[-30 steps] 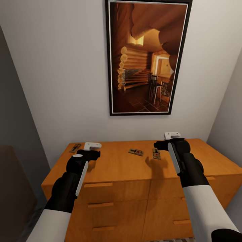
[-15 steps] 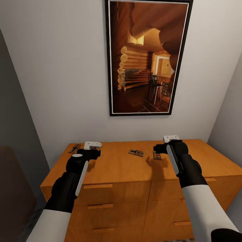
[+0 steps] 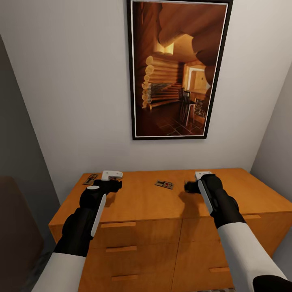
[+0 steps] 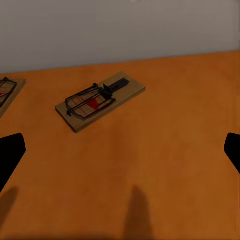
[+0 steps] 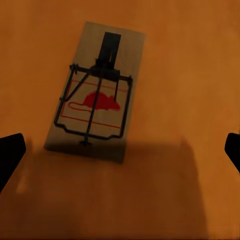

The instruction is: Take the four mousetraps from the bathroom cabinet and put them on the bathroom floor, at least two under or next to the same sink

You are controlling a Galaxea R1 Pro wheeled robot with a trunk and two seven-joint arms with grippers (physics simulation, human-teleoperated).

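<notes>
Right gripper (image 3: 194,183), fingers spread, has dropped over the 3 o'clock mousetrap (image 5: 96,102) on the cabinet (image 3: 142,202); grasp looks imminent.

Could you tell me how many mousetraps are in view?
4: one mousetrap near the cabinet's left back corner, one mid-top, one below the right hand, another by the left hand.

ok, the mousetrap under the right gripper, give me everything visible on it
The mousetrap is a flat rectangular slab of pale tan wood lying flat on the orange-brown cabinet top. It carries a dark wire frame, a black tab at one end and a red mouse print with red outline. Nothing touches it but the cabinet. The right gripper hangs open above it, fingertips at either edge of the right wrist view, its shadow across the trap's near end.
</notes>
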